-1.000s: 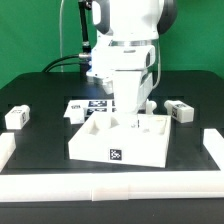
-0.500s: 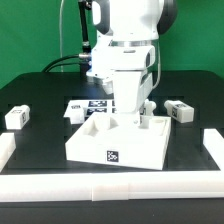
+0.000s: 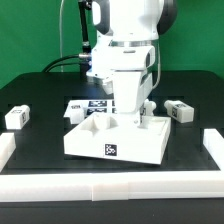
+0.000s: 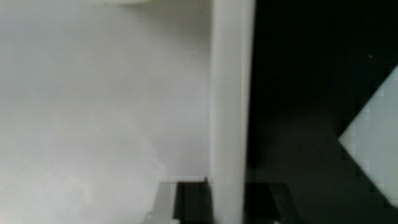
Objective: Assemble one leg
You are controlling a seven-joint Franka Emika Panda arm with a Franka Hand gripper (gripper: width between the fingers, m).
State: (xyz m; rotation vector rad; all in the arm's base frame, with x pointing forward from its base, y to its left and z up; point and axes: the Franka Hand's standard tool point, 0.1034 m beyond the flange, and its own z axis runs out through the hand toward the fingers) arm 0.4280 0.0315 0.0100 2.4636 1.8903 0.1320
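My gripper (image 3: 130,114) is shut on the raised rim of the large white square panel (image 3: 112,142), near its back middle. The panel is a little askew, its front edge raised off the black table, with a tag on its front face. In the wrist view the white rim (image 4: 230,100) runs between my two dark fingers (image 4: 192,203), and the gripper (image 4: 230,203) is closed on it. One leg (image 3: 17,116), a small white tagged block, lies at the exterior view's left. Another leg (image 3: 180,111) lies at the right. A third white block (image 3: 150,104) shows beside the arm, partly hidden.
The marker board (image 3: 84,105) lies flat behind the panel, partly hidden by the arm. A low white border (image 3: 110,186) runs along the front of the table and up both sides. A green backdrop stands behind.
The panel has turned slightly in my grip: its front left corner has swung toward the exterior view's left and its front tag has shifted left and up. The arm has hardly moved.
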